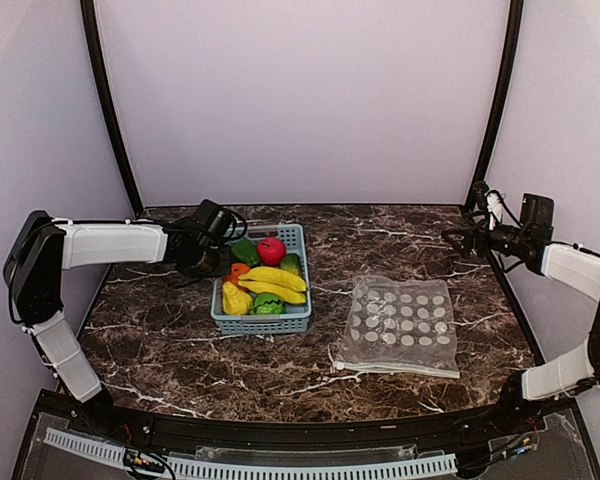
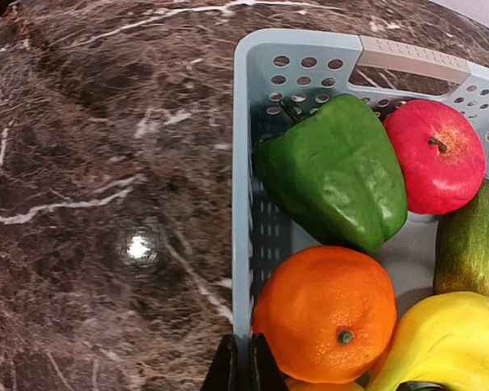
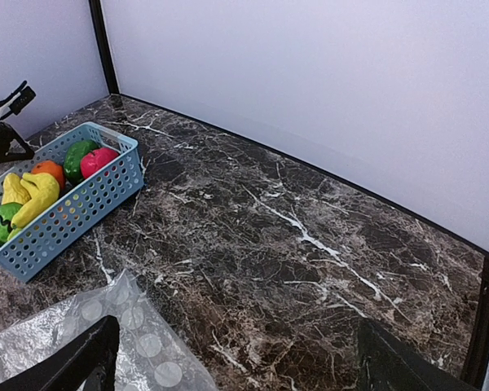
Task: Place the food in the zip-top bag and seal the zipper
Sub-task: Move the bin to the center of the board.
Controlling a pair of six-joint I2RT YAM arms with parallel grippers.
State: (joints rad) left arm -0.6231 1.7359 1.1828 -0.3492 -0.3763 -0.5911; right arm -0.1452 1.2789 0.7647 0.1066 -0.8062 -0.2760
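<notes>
Basket (image 1: 262, 322) was light blue; bag (image 1: 400, 325) clear, white polka dots; table (image 1: 180, 340) dark brown marble, white veins; pepper (image 2: 334, 175) green, apple (image 2: 436, 159) red.

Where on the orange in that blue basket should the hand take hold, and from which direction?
Probably across the round middle of the orange, coming straight down from above. Its top is bare, but the basket wall, the green pepper and the yellow fruit crowd its sides, so coming in sideways looks blocked.
</notes>
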